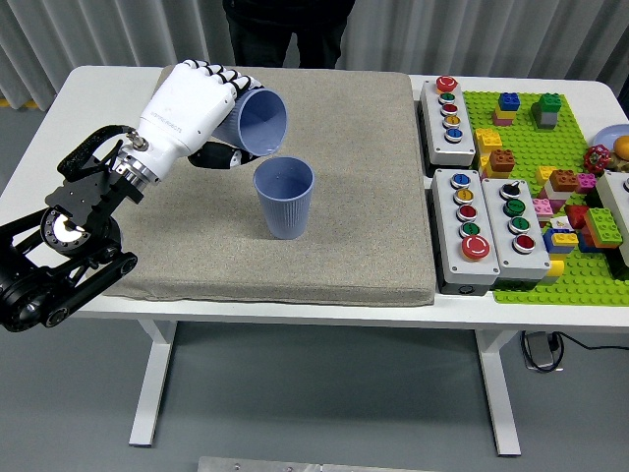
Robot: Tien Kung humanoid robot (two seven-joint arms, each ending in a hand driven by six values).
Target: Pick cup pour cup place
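White-shelled, the left hand (192, 106) sits in the upper left of the frame, its fingers wrapped around a blue cup (255, 122) that is tipped steeply on its side, the open mouth facing right and down. The black arm (69, 246) behind it runs down to the lower left edge of the frame. The tilted cup's lower lip hangs just above and to the left of the rim of a second blue cup (284, 198), which stands upright on the grey mat (324, 246) a little left of the frame's centre. The two cups are close but do not appear to touch. Whether any liquid is passing between them cannot be made out.

The mat covers most of the white table (88, 108), reaching from the left-centre to just past the middle. At the top centre, a person in dark clothing (285, 29) stands behind the far edge of the table; no hands of theirs are visible.

Right of the mat lie three grey button boxes: one (448, 123) higher up and two side by side below it (466, 229) (517, 231), each with a column of coloured buttons. At the far right a green baseplate (550, 177) carries scattered coloured bricks (555, 182).
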